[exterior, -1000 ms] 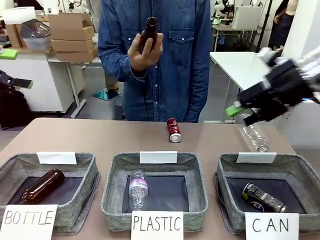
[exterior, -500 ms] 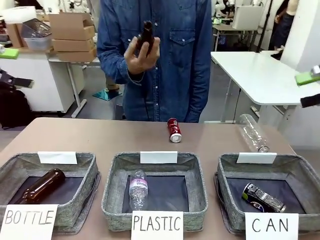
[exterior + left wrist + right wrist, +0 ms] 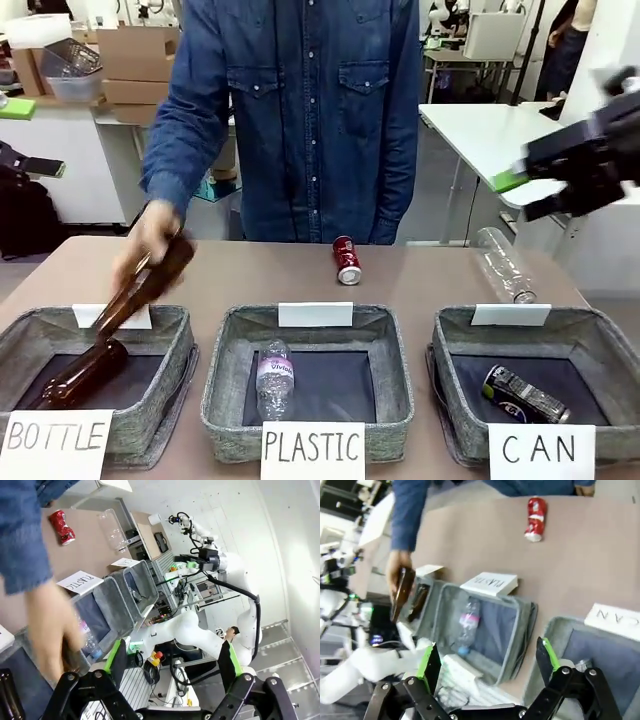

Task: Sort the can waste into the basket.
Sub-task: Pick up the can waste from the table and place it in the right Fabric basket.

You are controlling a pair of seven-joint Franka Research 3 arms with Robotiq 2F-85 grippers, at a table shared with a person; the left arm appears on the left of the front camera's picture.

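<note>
At table's (image 3: 250, 270) 12 o'clock: red can (image 3: 347, 260) loose. Dark can (image 3: 527, 395) in CAN basket (image 3: 590, 320), 4 o'clock. Left gripper (image 3: 172, 662), right gripper (image 3: 487, 665) released, empty.

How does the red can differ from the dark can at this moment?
Colour: the red can has white lettering, while the dark can carries white and blue print. Place: the red can lies on the bare table, towards its far edge, while the dark can lies inside the CAN basket. Both are small metal cans lying on their sides, and neither is held.
</note>
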